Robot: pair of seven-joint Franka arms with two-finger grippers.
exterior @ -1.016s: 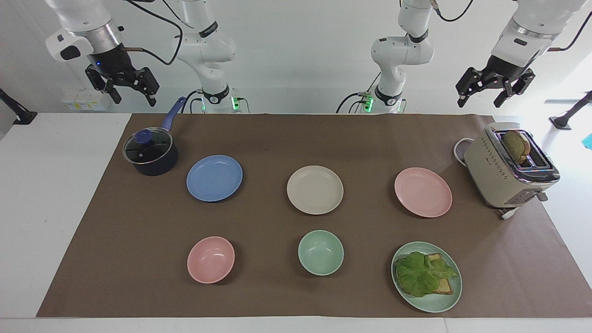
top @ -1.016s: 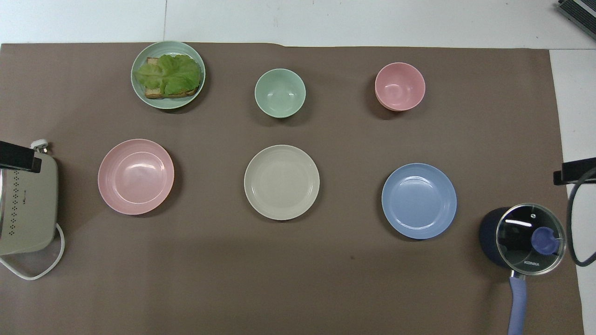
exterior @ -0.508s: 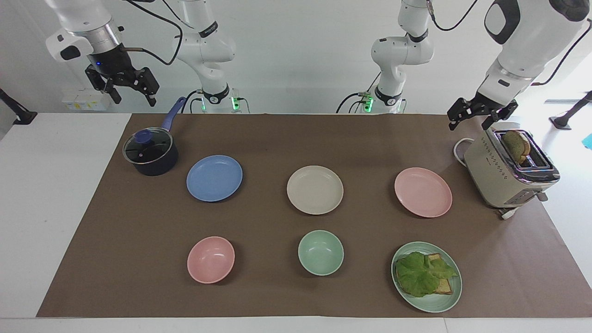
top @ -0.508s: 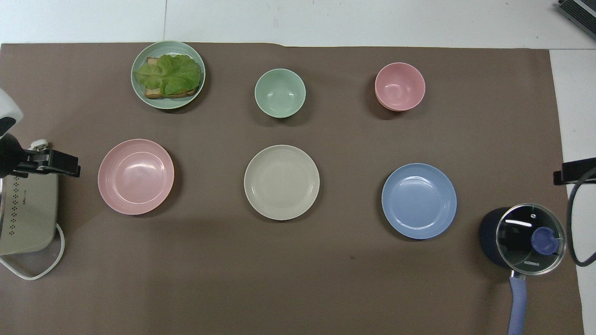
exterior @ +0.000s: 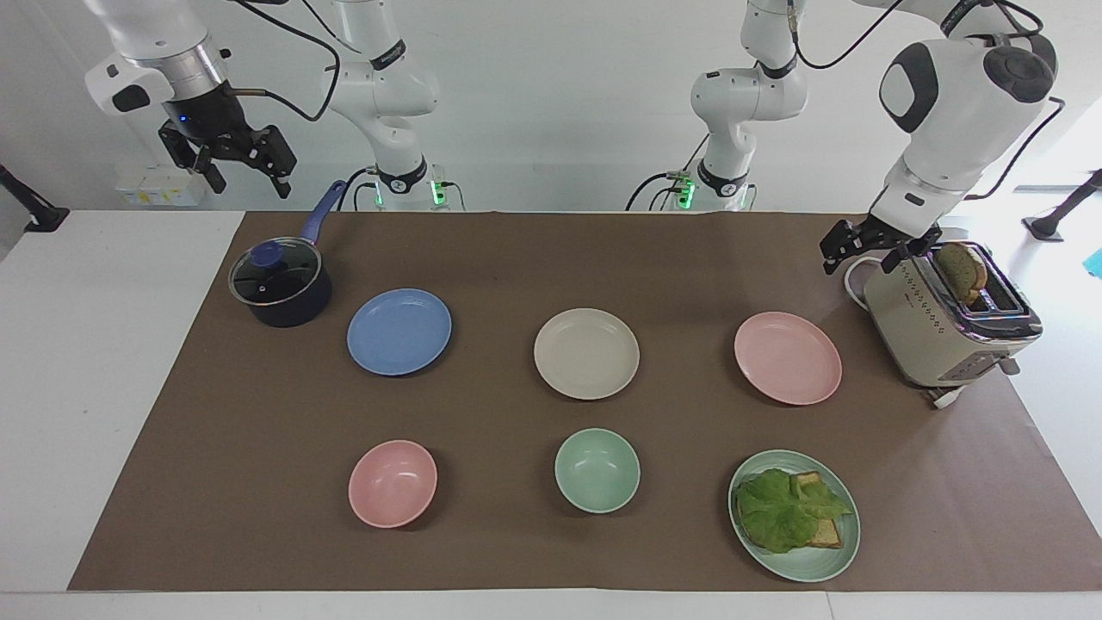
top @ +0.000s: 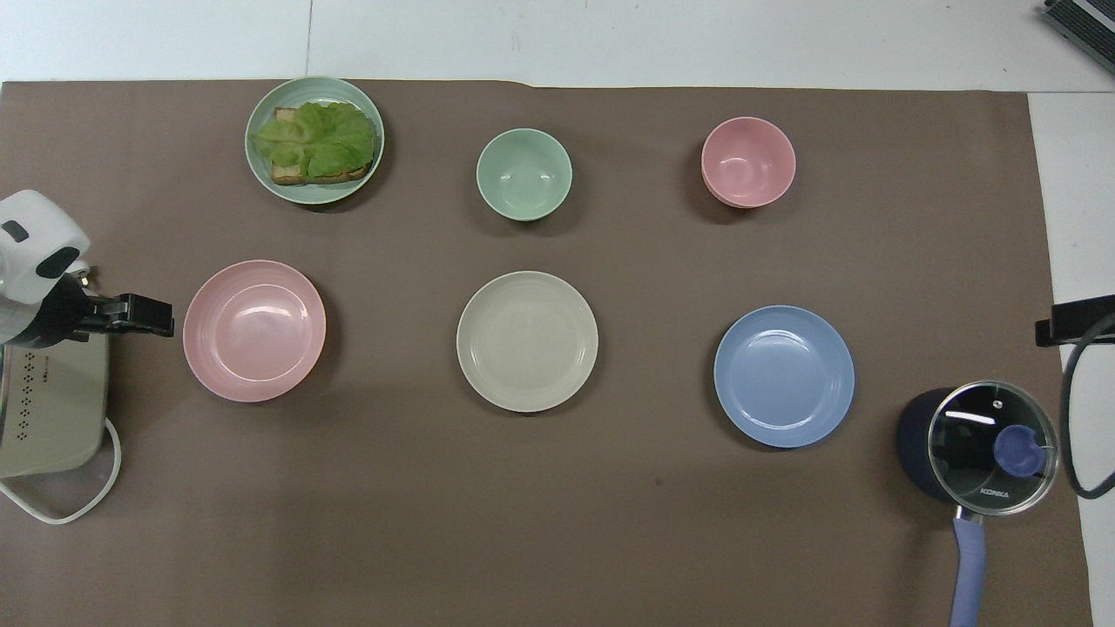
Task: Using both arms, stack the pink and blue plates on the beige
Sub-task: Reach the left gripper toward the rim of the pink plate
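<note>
Three equal plates lie in a row on the brown mat: the blue plate (exterior: 399, 331) (top: 784, 375) toward the right arm's end, the beige plate (exterior: 586, 353) (top: 527, 340) in the middle, the pink plate (exterior: 787, 357) (top: 253, 330) toward the left arm's end. My left gripper (exterior: 865, 252) (top: 144, 315) hangs open and well above the mat, higher than the toaster's top, just short of the pink plate's rim and apart from it. My right gripper (exterior: 231, 168) (top: 1076, 319) waits open, high over the table's edge by the pot. Neither gripper holds anything.
A dark pot with a glass lid (exterior: 280, 284) stands beside the blue plate. A beige toaster (exterior: 947, 323) with a bread slice stands beside the pink plate. Farther from the robots lie a pink bowl (exterior: 392, 482), a green bowl (exterior: 597, 470) and a green plate with lettuce toast (exterior: 794, 515).
The left arm has swung down from high above the toaster and moved toward the pink plate. The right arm and all the plates have stayed put.
</note>
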